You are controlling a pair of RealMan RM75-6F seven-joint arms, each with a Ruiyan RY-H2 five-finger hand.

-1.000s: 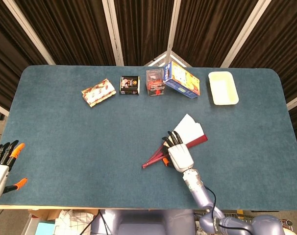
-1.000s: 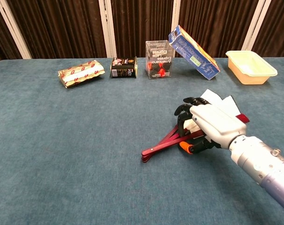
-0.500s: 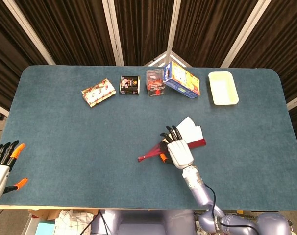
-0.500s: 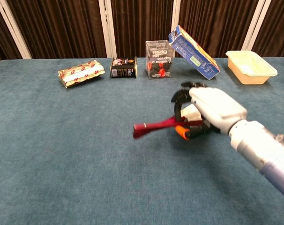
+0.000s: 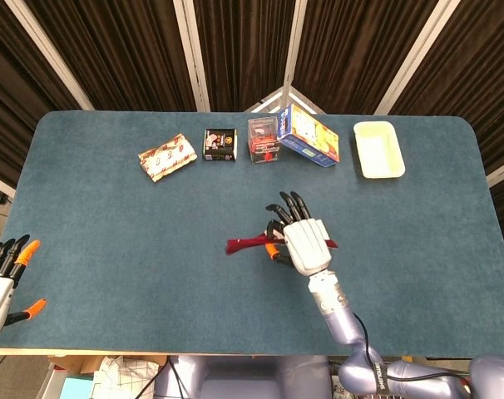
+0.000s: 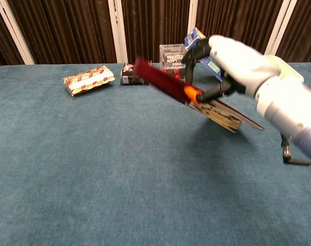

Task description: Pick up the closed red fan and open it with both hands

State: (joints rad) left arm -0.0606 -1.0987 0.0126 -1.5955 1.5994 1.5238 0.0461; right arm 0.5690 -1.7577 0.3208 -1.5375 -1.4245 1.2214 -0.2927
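The red fan (image 6: 163, 82) is off the table, held slanting in the air by my right hand (image 6: 232, 61), which grips it near its middle. Its red end sticks out up and to the left, and the folded ribs (image 6: 222, 114) trail down to the right of the hand. From the head view the fan (image 5: 244, 243) shows as a narrow red strip poking left from under the right hand (image 5: 303, 243), over the middle of the blue table (image 5: 111, 241). My left hand (image 5: 2, 283) hangs at the table's near left corner, fingers apart and holding nothing.
Along the far edge stand a gold-red packet (image 5: 166, 157), a black box (image 5: 219, 144), a clear box (image 5: 264, 139), a tilted blue box (image 5: 308, 135) and a cream tray (image 5: 378, 150). The fan's raised end overlaps the black box (image 6: 129, 76) in the chest view.
The right hand has raised the fan from the table and carried it up and away from me. The fan's white leaf no longer lies spread out. The left hand stays put.
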